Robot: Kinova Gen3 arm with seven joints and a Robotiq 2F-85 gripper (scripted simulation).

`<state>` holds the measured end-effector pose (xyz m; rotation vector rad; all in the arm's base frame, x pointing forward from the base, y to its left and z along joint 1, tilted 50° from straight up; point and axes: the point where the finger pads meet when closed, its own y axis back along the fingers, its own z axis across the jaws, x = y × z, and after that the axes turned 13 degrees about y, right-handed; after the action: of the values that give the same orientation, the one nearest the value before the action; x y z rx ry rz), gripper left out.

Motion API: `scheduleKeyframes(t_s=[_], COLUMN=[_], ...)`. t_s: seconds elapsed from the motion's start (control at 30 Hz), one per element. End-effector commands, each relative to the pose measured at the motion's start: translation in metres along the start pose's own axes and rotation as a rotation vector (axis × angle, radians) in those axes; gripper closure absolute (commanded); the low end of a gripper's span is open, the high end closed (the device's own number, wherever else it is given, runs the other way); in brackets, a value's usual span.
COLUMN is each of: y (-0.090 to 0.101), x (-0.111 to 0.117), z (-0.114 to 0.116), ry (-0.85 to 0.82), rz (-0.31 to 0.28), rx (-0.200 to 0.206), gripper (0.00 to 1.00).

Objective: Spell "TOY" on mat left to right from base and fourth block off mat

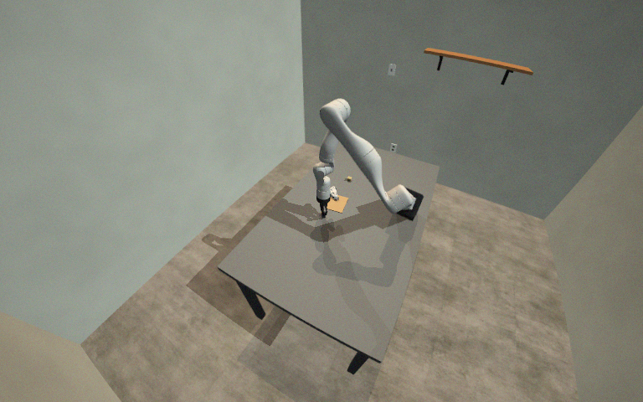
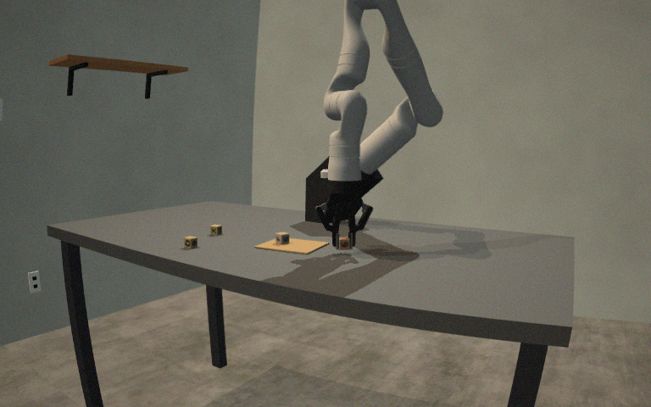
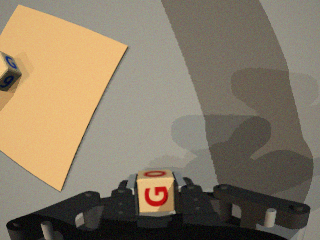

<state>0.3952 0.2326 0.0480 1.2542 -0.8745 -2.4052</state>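
Top view: the arm (image 1: 365,156) bends over the table (image 1: 294,284), its gripper (image 1: 324,212) at center frame beside the mat (image 1: 339,204).

Exterior view: the gripper (image 2: 343,238) grasps a red-lettered block (image 2: 344,242) slightly above the table just right of the mat (image 2: 297,246); 1 blue-lettered block (image 2: 282,237) sits on the mat, and 2 blocks (image 2: 190,242) (image 2: 215,230) lie further left.

Wrist view: the block (image 3: 156,194), showing a red G, sits at bottom center between the fingers.

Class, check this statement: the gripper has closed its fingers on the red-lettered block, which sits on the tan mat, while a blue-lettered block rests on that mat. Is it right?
Not quite. The gripper has closed on the red-lettered block, but that block is slightly above the bare table, beside the tan mat, not on it. The wrist view shows this. The blue-lettered block does rest on the mat.
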Motion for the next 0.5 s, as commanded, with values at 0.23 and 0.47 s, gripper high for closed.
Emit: scheduleKeyframes(t_s=[0.23, 0.47], y=[0.057, 0.083], x=[-0.001, -0.001], z=[-0.006, -0.005], ry=[-0.001, -0.001], rz=[-0.005, -0.005], rx=[0.019, 0.019], gripper=[0.79, 0.79])
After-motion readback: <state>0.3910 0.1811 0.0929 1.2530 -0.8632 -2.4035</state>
